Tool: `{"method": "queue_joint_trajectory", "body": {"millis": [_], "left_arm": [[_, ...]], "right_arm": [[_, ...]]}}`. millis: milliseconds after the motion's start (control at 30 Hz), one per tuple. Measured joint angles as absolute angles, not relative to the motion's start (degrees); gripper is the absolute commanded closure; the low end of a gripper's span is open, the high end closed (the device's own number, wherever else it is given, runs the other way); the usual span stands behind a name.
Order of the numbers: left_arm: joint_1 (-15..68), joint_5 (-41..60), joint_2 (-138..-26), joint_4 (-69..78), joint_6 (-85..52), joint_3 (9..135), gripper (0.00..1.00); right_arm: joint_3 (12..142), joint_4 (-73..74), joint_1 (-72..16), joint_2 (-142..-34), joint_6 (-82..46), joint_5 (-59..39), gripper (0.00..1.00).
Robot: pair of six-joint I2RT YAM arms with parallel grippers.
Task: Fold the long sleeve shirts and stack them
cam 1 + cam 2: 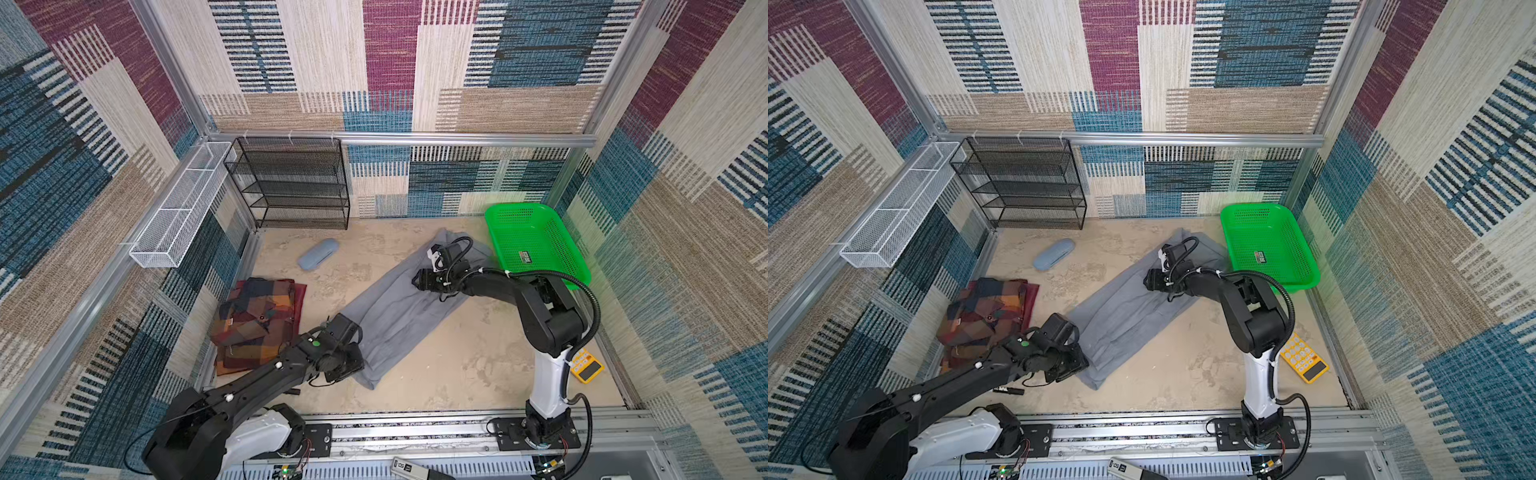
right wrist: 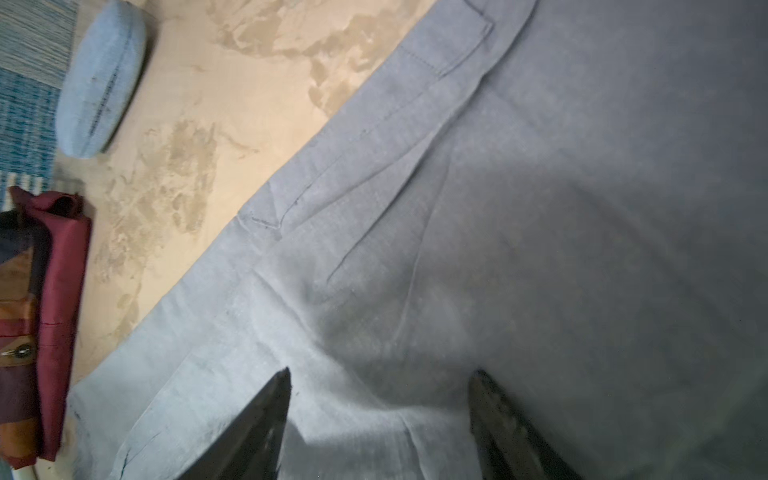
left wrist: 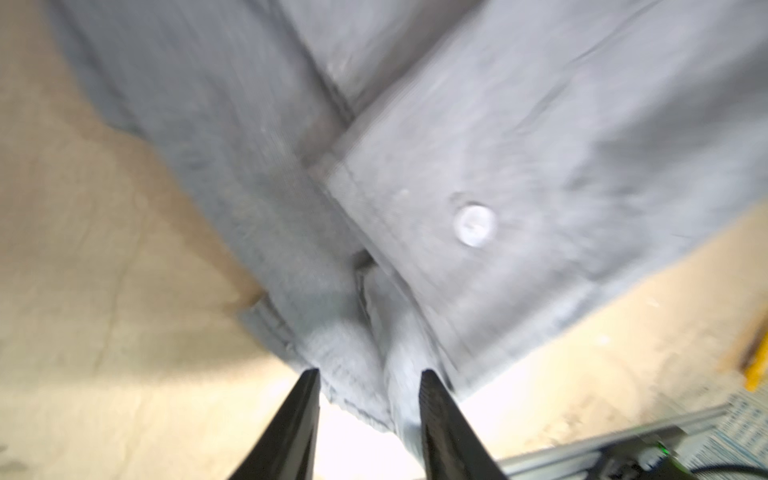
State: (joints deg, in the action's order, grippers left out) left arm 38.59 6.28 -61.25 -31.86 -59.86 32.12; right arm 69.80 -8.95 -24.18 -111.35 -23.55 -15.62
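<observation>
Robot lab cell, alu frame [image 1: 415, 139], carpet walls [image 1: 324, 62]

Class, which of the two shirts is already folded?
The plaid shirt, a compact folded pile; the grey shirt lies stretched out in a long strip.

Black arms [image 1: 249, 386], white base segments [image 1: 548, 386]; ribbed cable [image 1: 536, 272] on right arm [image 1: 540, 311]; green dot [image 1: 316, 343] near left end effector [image 3: 369, 371].

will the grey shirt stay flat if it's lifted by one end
Probably not: the plain grey cloth shirt looks floppy, creased and bunched under the left hand. It likely sags and its folds slip open. Thin weave, so probably light.
</observation>
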Motion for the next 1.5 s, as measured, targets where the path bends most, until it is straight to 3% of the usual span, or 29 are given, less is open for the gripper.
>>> {"method": "queue_joint_trajectory", "body": {"millis": [67,200,300,433,767,1033,1200,1367,1500], "left_arm": [[40.1,4.3,-56.8,-33.1,-61.2,33.8,0.54],[40.3,-2.4,-50.3,-36.2,-60.3,38.6,0.33],[39.9,-6.7,-49.8,-39.0,-56.3,42.0,0.2],[37.8,-10.8,-52.8,-42.0,-48.8,47.8,0.12],[24.0,-11.7,-60.1,-44.3,-35.1,56.1,0.11],[20.8,-8.8,-63.8,-43.3,-32.4,54.8,0.12],[20.7,-5.3,-65.4,-41.5,-32.5,51.8,0.15],[20.6,0.2,-67.2,-38.7,-33.8,47.4,0.15],[20.6,4.2,-69.5,-36.1,-35.2,45.2,0.16]], "right_arm": [[69.0,-10.6,-25.3,-107.5,-23.3,-14.2,0.29],[66.6,-10.1,-32.1,-100.4,-23.6,-13.7,0.29],[62.9,-8.6,-36.8,-97.7,-26.2,-17.0,0.29],[58.8,-5.4,-42.3,-97.1,-30.5,-19.0,0.29],[55.8,1.6,-51.3,-102.9,-34.7,-21.4,0.3],[46.1,5.9,-51.8,-99.5,-35.7,-20.3,0.3],[36.8,5.2,-51.8,-90.7,-35.2,-19.4,0.29],[32.4,-10.7,-51.0,-75.3,-34.3,-16.2,0.27],[35.2,-19.1,-44.2,-62.4,-34.0,-14.3,0.21]]}}
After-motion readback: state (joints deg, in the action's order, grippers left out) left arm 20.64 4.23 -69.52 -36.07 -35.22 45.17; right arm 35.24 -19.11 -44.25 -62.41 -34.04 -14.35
